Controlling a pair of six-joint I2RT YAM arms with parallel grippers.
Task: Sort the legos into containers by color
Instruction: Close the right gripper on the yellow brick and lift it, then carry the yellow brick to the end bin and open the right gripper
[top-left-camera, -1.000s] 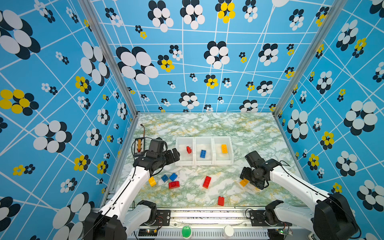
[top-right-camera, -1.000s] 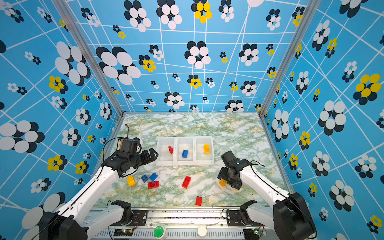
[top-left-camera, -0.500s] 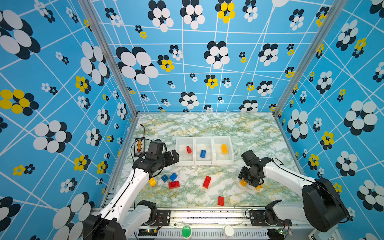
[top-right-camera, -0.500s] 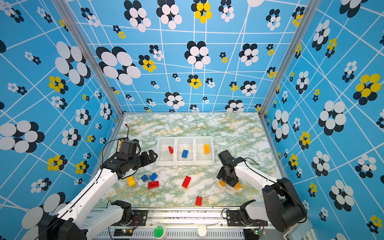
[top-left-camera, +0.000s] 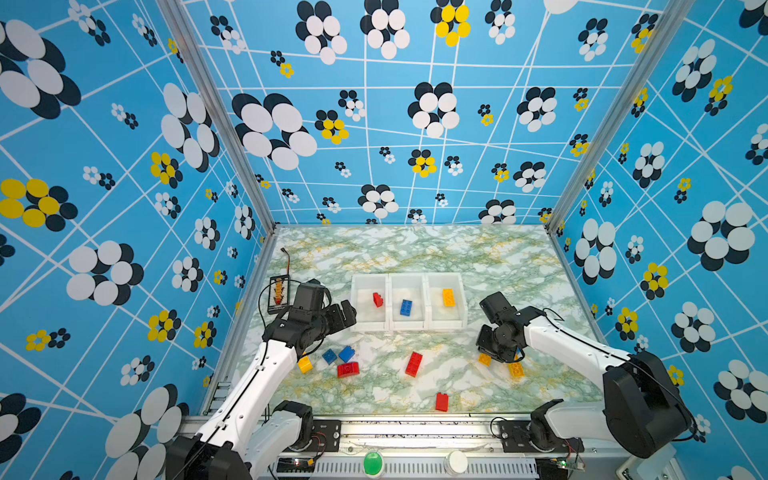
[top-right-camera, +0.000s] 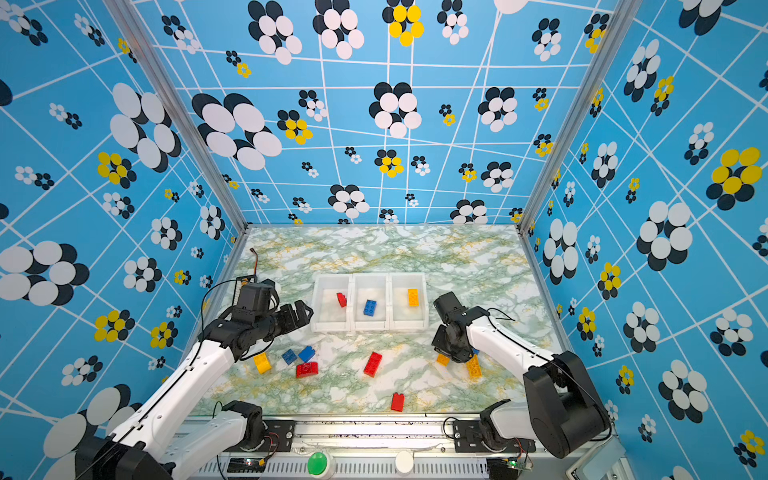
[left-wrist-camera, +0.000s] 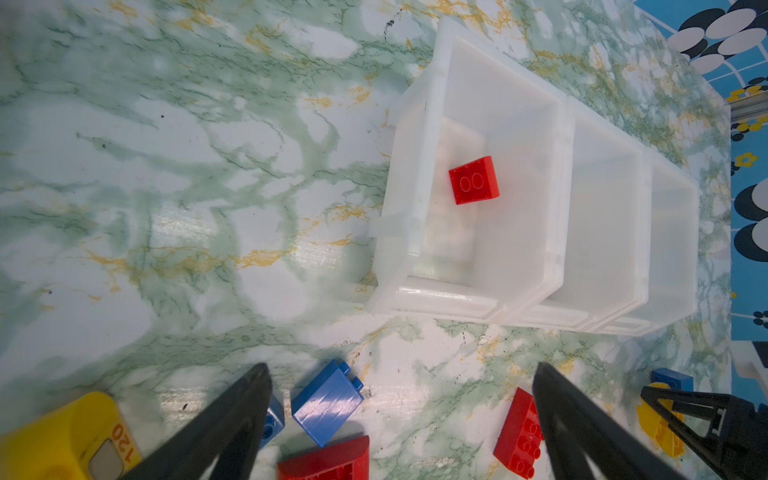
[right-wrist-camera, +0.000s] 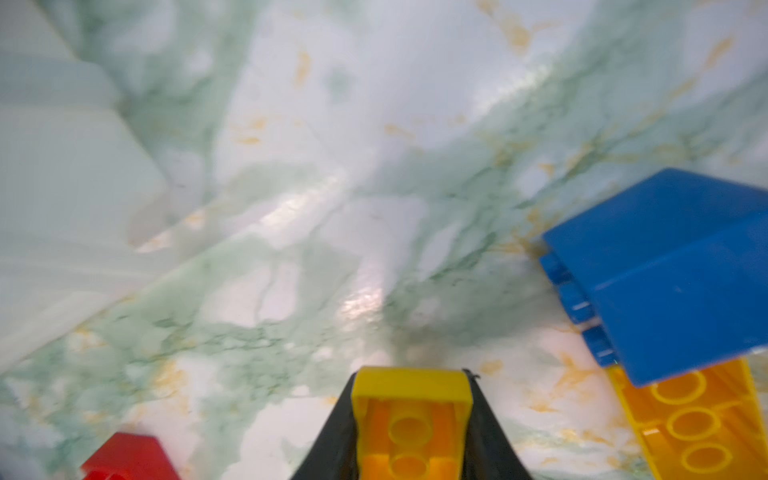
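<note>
I count three containers (top-left-camera: 407, 326) joined in a row mid-worktop, one brick in each: a red brick (top-left-camera: 377, 299) in the left bin, a blue brick (top-left-camera: 406, 307) in the middle, a yellow-orange brick (top-left-camera: 448, 297) in the right. Nine more legos lie loose in front of them: three red, three blue, three yellow-orange.

By my left arm sit a yellow block (top-left-camera: 305, 365), a blue pair (top-left-camera: 345, 353) and a rounded red block (top-left-camera: 348, 369). A long red block (top-left-camera: 413, 364) lies in the middle, and a small red block (top-left-camera: 441, 401) lies nearest the front edge.

My right end effector (right-wrist-camera: 411, 380) is pinching a small yellow block (right-wrist-camera: 411, 428); whether it is off the surface I cannot tell. Just beside it are a blue block (right-wrist-camera: 665, 270) and a long yellow-orange block (top-left-camera: 515, 369). My left end effector (left-wrist-camera: 399, 370) is spread wide, holding nothing, beside the left bin.

The worktop (top-left-camera: 415, 253) is green-veined marble print, and the walls (top-left-camera: 374, 124) are blue with white lines and flowers. A small black-framed board (top-left-camera: 278, 291) sits at the left edge. Behind the containers, open marble runs to the back wall.
</note>
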